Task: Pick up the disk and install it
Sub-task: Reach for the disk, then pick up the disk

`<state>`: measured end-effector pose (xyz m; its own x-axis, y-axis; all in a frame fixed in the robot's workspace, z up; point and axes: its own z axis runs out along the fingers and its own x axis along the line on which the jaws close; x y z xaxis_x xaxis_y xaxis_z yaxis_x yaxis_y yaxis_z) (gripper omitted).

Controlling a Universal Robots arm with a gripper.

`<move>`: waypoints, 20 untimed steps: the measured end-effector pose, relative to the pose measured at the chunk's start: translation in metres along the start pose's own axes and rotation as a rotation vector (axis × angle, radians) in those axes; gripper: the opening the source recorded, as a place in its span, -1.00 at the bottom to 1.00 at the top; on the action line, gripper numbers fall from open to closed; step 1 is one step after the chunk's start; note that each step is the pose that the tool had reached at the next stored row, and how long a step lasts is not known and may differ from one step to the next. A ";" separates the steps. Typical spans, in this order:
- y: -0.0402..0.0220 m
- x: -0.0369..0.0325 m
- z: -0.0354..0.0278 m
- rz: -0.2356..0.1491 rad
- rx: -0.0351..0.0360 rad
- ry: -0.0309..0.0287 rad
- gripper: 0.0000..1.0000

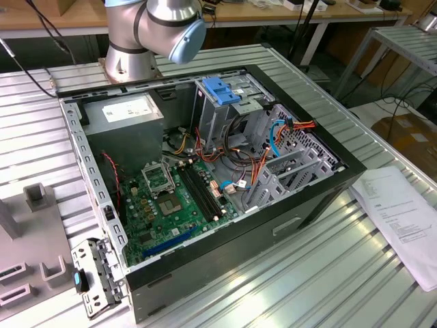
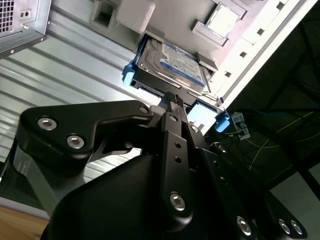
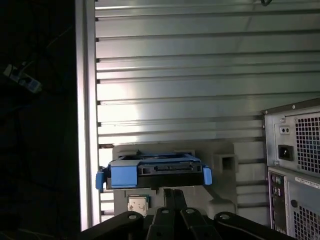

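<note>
Disk (image 2: 172, 60) (image 3: 155, 170): it's lying flat, label up, in a grey holder (image 3: 210, 150) on the ribbed table (image 3: 200, 75), blue rails hugging its sides.
Gripper (image 2: 173, 98) (image 3: 172, 192): it's hovering right at the disk's near end, centred between the rails. Whether it's touching, I can't tell.
Jaws: they're pressing together, pinching nothing.
Computer case (image 3: 295, 170): it's standing beside the holder, apart from the disk.
</note>
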<state>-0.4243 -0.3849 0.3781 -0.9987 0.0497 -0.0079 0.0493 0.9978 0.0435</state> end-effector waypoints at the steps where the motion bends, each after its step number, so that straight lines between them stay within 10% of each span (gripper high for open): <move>1: 0.0002 0.0029 0.0001 -0.001 0.0000 0.0000 -0.79; 8: 0.0007 0.0297 0.0010 -0.008 0.0000 0.0008 -0.79; 20: 0.0006 0.0322 0.0011 -0.010 0.0000 0.0011 -0.79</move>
<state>-0.4564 -0.3826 0.3768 -0.9992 0.0397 -0.0072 0.0394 0.9983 0.0434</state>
